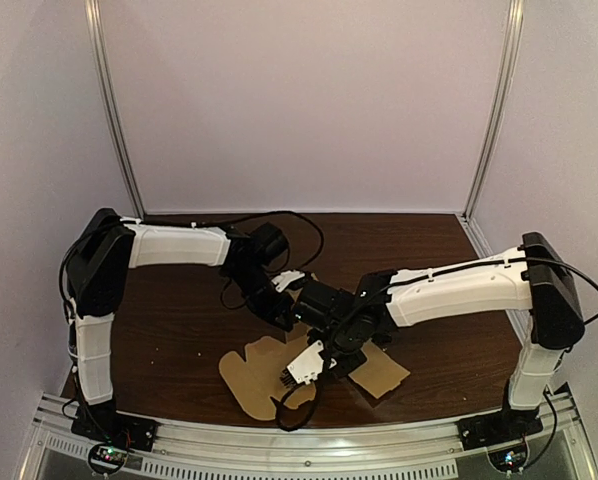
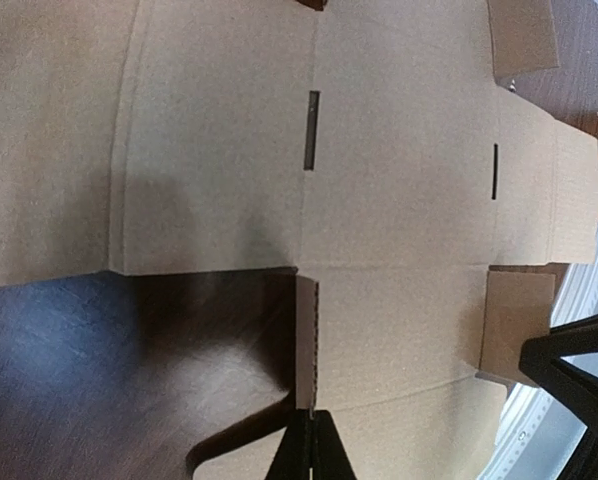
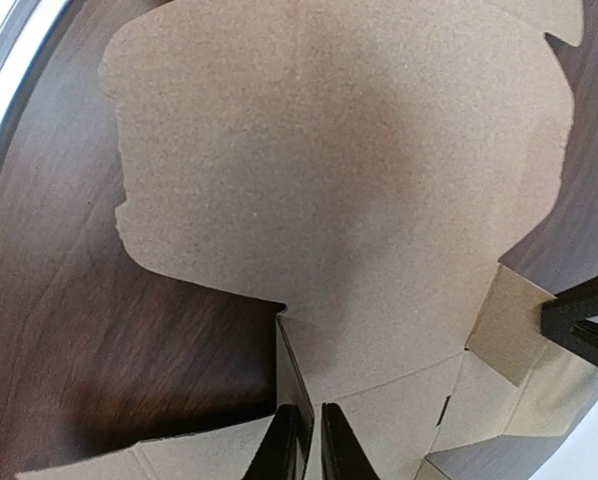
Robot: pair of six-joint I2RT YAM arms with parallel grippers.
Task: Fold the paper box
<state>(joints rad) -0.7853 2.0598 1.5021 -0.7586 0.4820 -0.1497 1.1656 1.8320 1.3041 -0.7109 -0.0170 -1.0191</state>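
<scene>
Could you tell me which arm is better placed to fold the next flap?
Probably left: the left end effector pinches a narrow upright flap of the paper box beside the slotted panels; the right end effector is slightly open around a flap by the rounded panel.

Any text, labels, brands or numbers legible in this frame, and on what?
None can be read.
The paper box is plain brown cardboard in all three views: two cut slots, no print.
No label or marking is legible on the arms or the table.

High rear overview of the table (image 1: 179,330); two wrist close-ups just above the paper box (image 1: 249,380), common to all.
</scene>
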